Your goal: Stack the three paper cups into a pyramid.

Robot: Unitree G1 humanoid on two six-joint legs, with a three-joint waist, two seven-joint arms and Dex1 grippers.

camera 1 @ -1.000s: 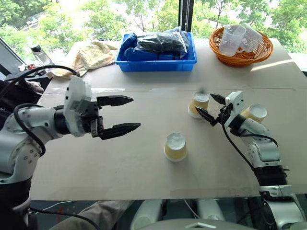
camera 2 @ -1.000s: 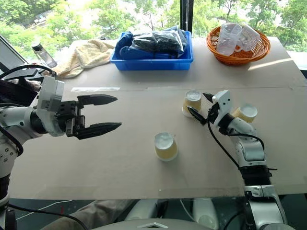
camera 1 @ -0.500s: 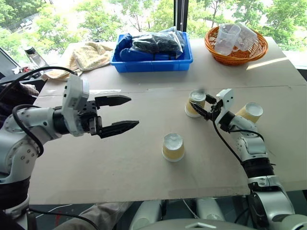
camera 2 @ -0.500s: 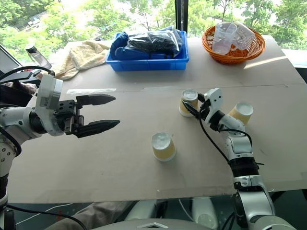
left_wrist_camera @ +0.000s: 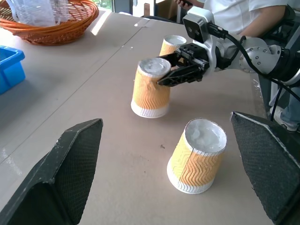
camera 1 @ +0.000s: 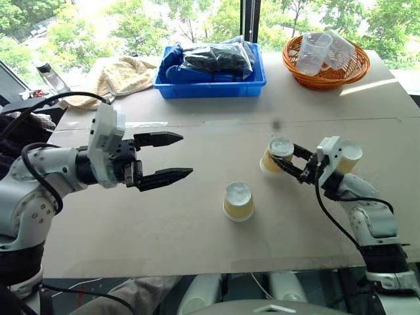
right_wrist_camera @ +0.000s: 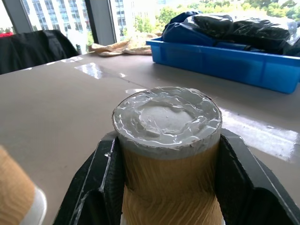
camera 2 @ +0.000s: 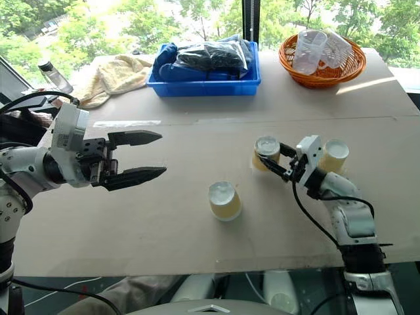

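Three tan ribbed paper cups stand upside down on the table. My right gripper (camera 1: 283,157) is shut on one paper cup (camera 1: 277,154), its black fingers (right_wrist_camera: 101,187) pressing the cup's sides just below the white base. That cup (left_wrist_camera: 150,86) leans slightly, its rim at the table. A second cup (camera 1: 237,201) stands alone at the table's middle. The third cup (camera 1: 348,157) stands just behind my right wrist. My left gripper (camera 1: 187,155) hovers open at the left, pointing toward the cups with nothing between its fingers.
A blue bin (camera 1: 211,85) with dark bags sits at the back. An orange basket (camera 1: 326,73) of clear plastic cups stands at the back right, a towel (camera 1: 125,75) and a bottle (camera 1: 51,73) at the back left. A person (left_wrist_camera: 243,11) sits beyond the table's right side.
My right gripper went from open to shut on the cup, then drew it back toward me and a little to the right. The left gripper stayed put.
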